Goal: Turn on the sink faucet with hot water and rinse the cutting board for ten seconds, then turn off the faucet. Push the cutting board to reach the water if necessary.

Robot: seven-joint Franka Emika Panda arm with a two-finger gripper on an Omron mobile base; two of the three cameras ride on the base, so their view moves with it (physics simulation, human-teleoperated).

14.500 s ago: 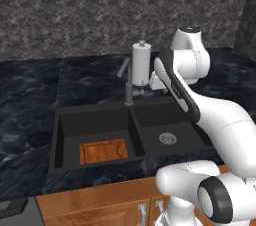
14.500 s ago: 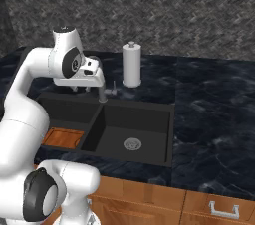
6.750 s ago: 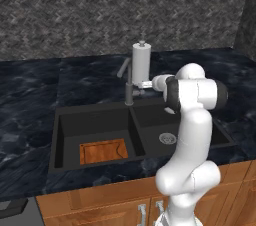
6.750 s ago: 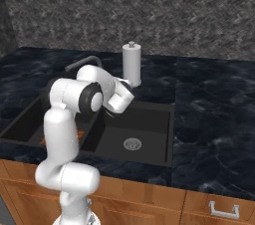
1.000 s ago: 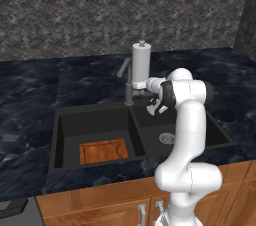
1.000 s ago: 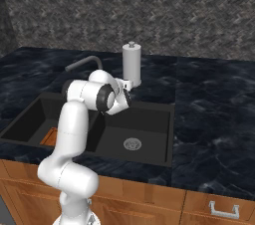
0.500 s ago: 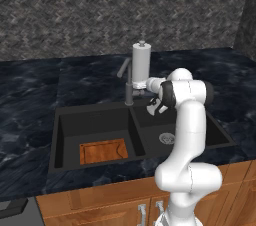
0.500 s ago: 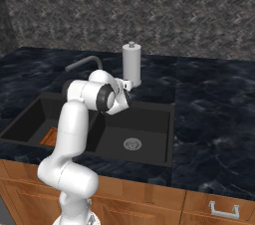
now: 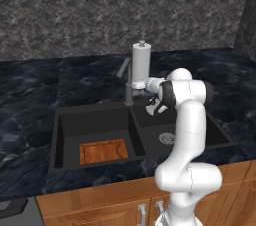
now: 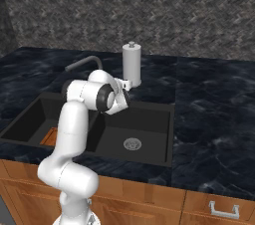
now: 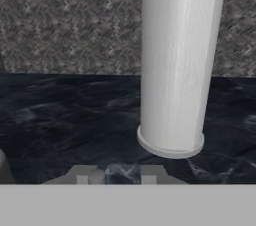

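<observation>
In the left base view the sink [image 9: 95, 120] fills the middle of the frame, sunk into the dark marbled counter [image 9: 30, 90], and the cutting board [image 9: 103, 151] lies flat on the floor of its left basin, toward the lower left. The round silver drain [image 9: 166, 138] sits in the right basin, partly behind the white arm. The sink faucet [image 9: 128, 82] rises at the back rim just above the divider, its spout angled to the upper left, and the white paper towel roll [image 9: 141, 65] stands just beside it to the right. The gripper [image 9: 154, 106] hangs over the back of the right basin, just right of the faucet post and below the paper towel roll; its fingers look dark and small, and how wide the jaws stand, or whether they grip anything, cannot be told. In the hand view the paper towel roll [image 11: 177, 65] looms upright at centre right before the grey patterned wall [image 11: 70, 20].
</observation>
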